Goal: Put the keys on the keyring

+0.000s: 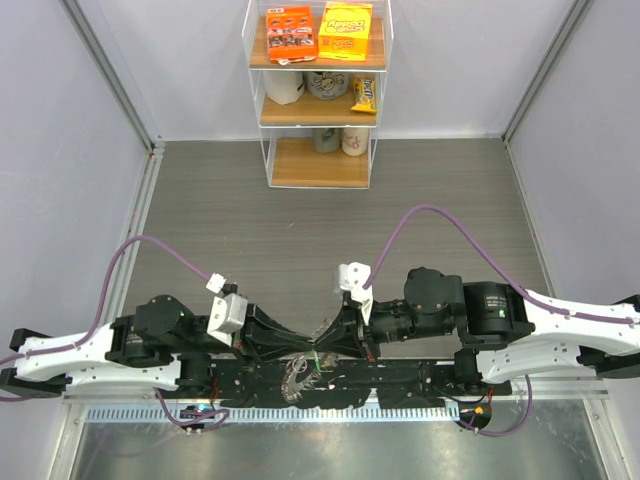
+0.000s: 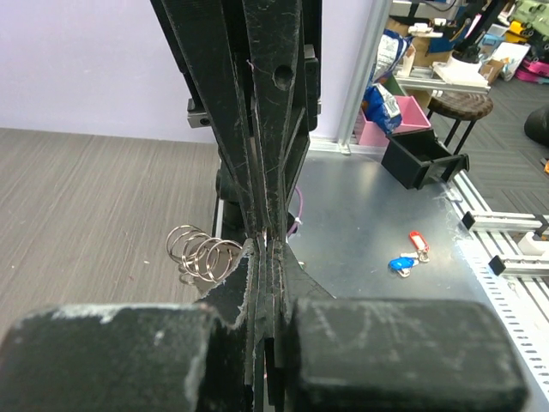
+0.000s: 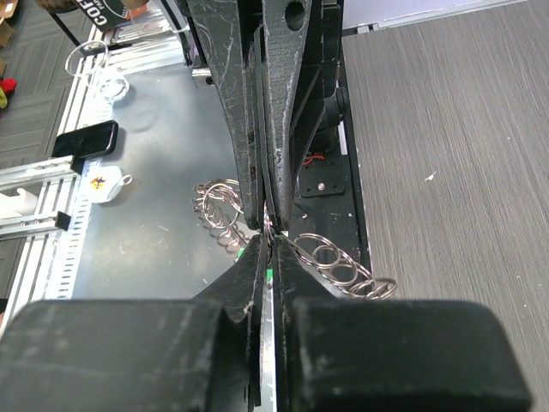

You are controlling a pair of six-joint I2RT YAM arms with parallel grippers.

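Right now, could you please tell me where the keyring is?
The keyring sits low at centre in the top view, just below where the left gripper and right gripper meet tip to tip.

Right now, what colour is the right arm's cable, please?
Purple cable; the top external view shows it best.

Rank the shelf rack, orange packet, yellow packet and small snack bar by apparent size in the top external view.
1. shelf rack
2. orange packet and yellow packet: look alike, not ranked
3. small snack bar
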